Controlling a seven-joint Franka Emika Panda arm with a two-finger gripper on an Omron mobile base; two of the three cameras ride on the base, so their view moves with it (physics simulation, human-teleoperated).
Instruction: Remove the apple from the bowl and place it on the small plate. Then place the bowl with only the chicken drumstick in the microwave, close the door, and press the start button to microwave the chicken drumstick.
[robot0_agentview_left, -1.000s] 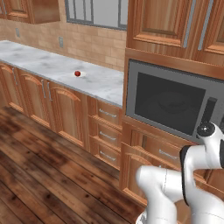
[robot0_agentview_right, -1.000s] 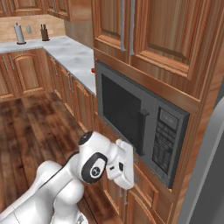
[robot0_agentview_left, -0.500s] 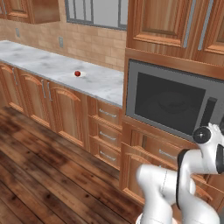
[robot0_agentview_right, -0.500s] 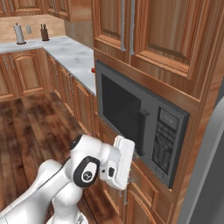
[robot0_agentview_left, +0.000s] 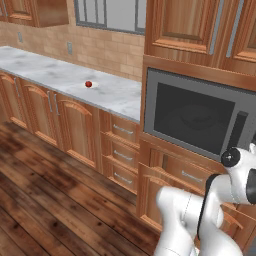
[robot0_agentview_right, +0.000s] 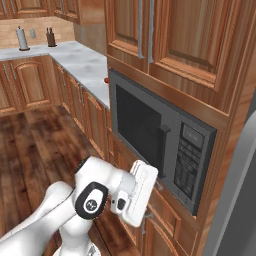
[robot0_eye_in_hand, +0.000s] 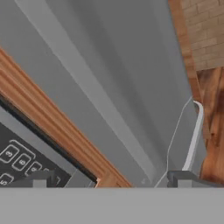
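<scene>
Gripper (robot0_eye_in_hand: 111, 179) jaws apart, nothing between them, low in the hand view. Microwave (robot0_eye_in_hand: 26, 157) keypad sits lower left beside it. Apple (robot0_agentview_left: 88, 84) rests far off on the counter (robot0_agentview_left: 60, 80), upper left of the left base view.

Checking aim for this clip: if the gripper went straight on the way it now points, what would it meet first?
Judging by the hand view, the open gripper points at a broad grey panel, probably the fridge side beside the microwave, so it would likely meet that first. Depth is unclear.
</scene>
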